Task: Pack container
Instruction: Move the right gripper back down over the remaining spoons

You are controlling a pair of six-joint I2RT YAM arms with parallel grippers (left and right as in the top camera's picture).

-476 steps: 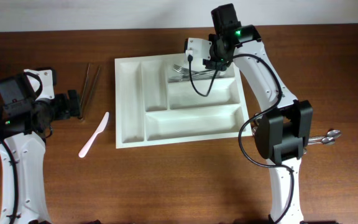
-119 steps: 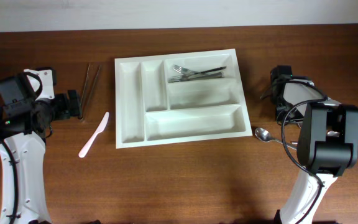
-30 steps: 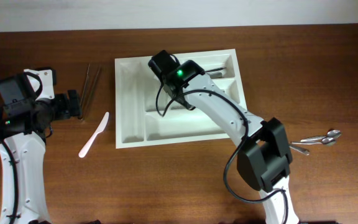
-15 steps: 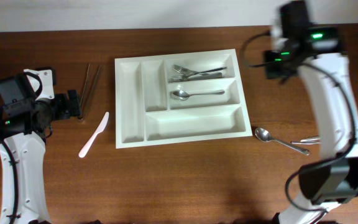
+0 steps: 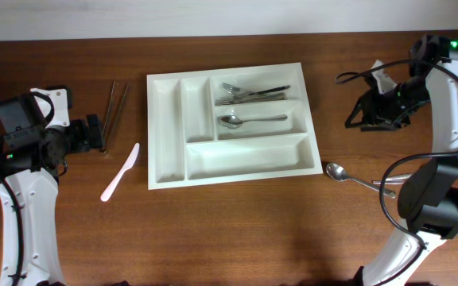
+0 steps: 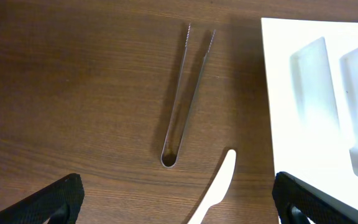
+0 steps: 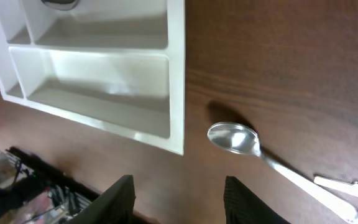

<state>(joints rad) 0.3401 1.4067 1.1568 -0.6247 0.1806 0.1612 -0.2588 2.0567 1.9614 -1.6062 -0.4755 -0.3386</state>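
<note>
White arms [image 5: 22, 214], black joints [image 5: 440, 208], black cables [image 5: 355, 76].

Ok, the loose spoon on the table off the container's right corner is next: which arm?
Right. The right gripper is open on that side of the container, the spoon in its wrist view. The left gripper sits left of the container by the tongs and white knife.

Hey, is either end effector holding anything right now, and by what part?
Nothing is held. The left end effector hangs open near the tongs, the right end effector open near a spoon on the table.
</note>
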